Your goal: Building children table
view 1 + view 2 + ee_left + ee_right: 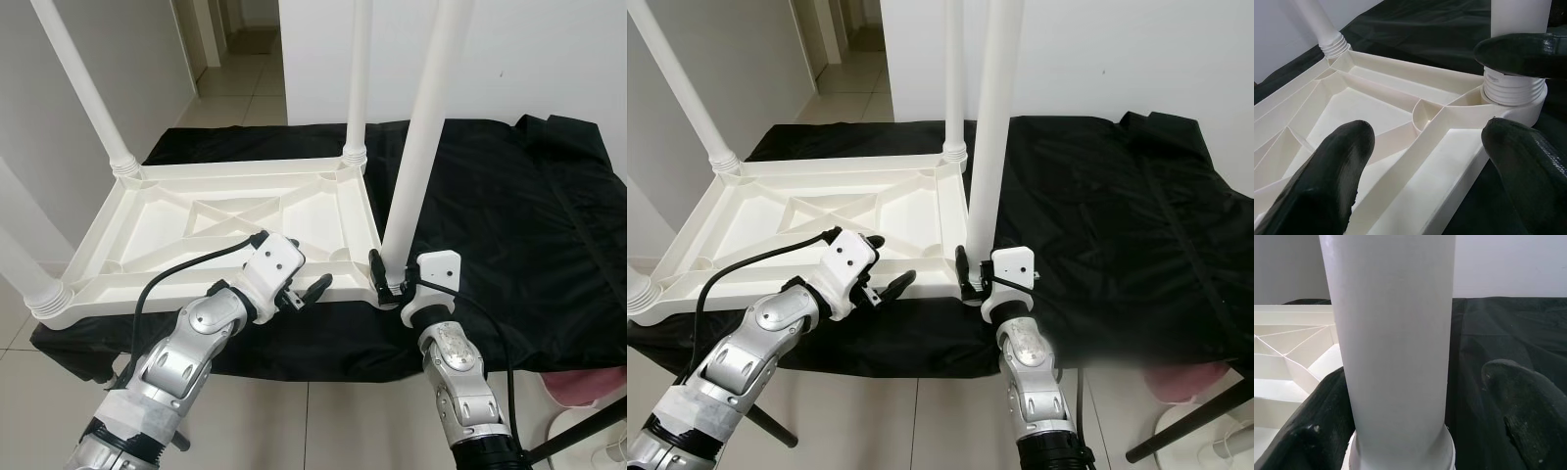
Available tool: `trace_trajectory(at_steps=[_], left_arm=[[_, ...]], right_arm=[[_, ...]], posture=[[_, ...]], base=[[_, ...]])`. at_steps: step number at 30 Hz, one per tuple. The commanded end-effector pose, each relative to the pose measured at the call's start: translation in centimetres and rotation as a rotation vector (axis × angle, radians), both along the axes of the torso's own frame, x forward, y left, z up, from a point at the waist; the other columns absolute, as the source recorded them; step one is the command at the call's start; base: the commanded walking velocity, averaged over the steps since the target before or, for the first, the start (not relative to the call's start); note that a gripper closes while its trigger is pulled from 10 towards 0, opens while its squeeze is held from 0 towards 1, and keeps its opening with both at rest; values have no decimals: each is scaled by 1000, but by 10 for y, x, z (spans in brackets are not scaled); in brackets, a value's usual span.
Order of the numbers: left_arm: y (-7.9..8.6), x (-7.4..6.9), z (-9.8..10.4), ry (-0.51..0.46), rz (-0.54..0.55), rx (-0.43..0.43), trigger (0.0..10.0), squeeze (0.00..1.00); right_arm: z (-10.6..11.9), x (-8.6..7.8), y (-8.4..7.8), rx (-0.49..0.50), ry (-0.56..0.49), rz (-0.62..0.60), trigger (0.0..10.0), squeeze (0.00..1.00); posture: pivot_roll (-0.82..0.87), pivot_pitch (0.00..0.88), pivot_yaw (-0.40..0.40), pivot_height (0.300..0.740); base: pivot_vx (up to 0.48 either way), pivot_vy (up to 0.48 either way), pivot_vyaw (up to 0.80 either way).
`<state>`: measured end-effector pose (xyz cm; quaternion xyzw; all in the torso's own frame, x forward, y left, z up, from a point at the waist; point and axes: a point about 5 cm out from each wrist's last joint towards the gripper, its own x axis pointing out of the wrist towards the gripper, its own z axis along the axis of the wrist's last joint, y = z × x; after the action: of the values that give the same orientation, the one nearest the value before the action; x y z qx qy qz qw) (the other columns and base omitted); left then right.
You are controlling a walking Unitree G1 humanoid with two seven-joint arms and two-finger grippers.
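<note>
A white moulded plastic children's tabletop (211,230) lies upside down, ribbed underside up, on a black fabric sheet (509,215) draped over a work surface. Four white cylindrical plastic legs stand in its corner sockets: far left leg (86,88), far right leg (359,83), near left leg (24,269) and near right leg (423,132).

The right gripper (392,286) is at the base of the near right leg, just above the ribbed collar. In the right wrist view one black finger (1312,431) lies against the leg while the other (1528,416) stands apart from it; the fingers are spread wider than the leg, with no firm hold evident.

The left gripper (294,279) hovers over the near edge of the tabletop, beside the near right corner socket. Its fingers (1327,181) are spread apart and hold nothing; the tabletop rim sits between them.

Surroundings: white walls behind, pale tiled floor (240,83), a corridor opening beyond the far left leg, and a pink object (588,387) low by the robot's right side, unclear.
</note>
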<state>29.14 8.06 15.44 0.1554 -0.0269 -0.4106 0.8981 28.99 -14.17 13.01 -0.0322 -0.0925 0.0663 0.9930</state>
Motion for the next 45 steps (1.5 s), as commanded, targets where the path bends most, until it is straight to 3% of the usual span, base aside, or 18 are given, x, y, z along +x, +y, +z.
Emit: trace_trajectory(at_steps=[1, 31, 45], left_arm=[[-3, -2, 3, 12, -111, 14, 10000, 0], [-5, -3, 1, 10, -118, 15, 10000, 0], [-8, -2, 4, -19, -93, 0, 10000, 0]], right_arm=[[-1, 2, 6, -8, 2, 33, 10000, 0], [6, 12, -5, -40, -11, 68, 10000, 0], [3, 16, -3, -68, 14, 115, 10000, 0]], posture=[[-41, 0, 82, 740], [-32, 0, 51, 740], [11, 0, -30, 740]], base=[[0, 0, 0], [0, 0, 0], [0, 0, 0]])
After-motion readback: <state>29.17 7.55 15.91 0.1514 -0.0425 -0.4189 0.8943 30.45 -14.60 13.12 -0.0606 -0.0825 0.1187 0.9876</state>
